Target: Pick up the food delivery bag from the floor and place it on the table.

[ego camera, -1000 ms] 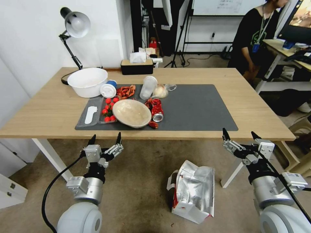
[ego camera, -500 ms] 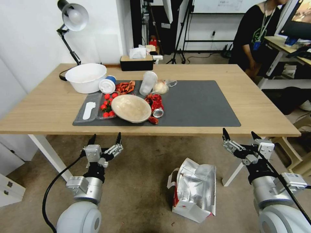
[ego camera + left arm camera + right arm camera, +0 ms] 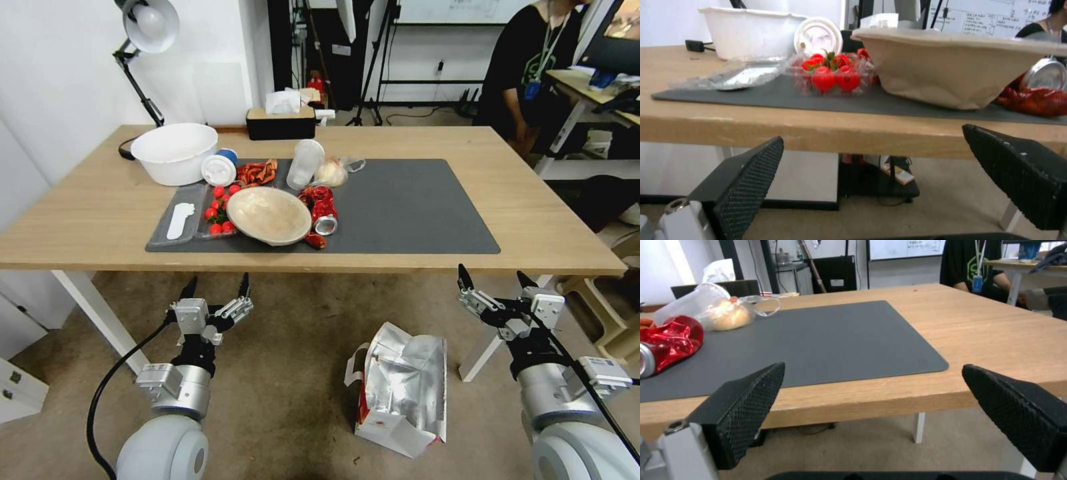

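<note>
The food delivery bag [image 3: 400, 387] lies on its side on the floor between my two arms, silver foil lining up, red gusset and white handle at its left. The table [image 3: 533, 220] stands just beyond it, a light-wood top with a dark grey mat [image 3: 413, 213]. My left gripper [image 3: 217, 287] hangs open below the table's front edge, left of the bag. My right gripper [image 3: 495, 279] is open too, up to the right of the bag, near a white table leg [image 3: 477, 357]. Both wrist views look over the table edge [image 3: 818, 130] [image 3: 916, 396] past open fingers [image 3: 746, 180] [image 3: 742, 406].
The mat's left half, beside a white tub [image 3: 175, 152], holds a strawberry punnet [image 3: 219, 217], a paper bowl [image 3: 269, 215], a crushed red can [image 3: 323, 212] and plastic cups. A desk lamp [image 3: 143, 27] and tissue box [image 3: 280, 120] stand at the back. A seated person [image 3: 527, 67] is at the far right.
The whole head view has shifted: the table now sits higher and nearer in the picture, so the camera moved. Both grippers stay open in the same pose; the bag has not moved.
</note>
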You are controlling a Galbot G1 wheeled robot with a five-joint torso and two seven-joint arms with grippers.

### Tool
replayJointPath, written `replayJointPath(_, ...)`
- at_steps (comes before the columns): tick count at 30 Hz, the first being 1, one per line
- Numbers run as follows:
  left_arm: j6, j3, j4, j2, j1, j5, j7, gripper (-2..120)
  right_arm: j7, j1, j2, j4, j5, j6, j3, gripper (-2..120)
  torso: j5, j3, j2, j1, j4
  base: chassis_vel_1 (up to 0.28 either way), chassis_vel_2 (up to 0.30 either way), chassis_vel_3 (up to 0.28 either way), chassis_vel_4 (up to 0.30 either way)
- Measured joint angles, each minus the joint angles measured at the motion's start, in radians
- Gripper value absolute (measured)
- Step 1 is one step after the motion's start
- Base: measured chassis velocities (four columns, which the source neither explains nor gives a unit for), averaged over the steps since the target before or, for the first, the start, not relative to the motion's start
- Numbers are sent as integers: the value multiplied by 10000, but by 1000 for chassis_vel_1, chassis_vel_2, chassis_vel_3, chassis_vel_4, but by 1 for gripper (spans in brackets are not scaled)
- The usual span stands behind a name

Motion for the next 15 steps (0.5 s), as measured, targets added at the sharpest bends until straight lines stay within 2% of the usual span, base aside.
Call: replayJointPath(15, -34, 17, 129, -3, -33, -3, 4, 100, -5, 10, 1, -37, -23, 53, -15, 100, 0, -401, -691, -287, 0, 0, 0, 0, 0)
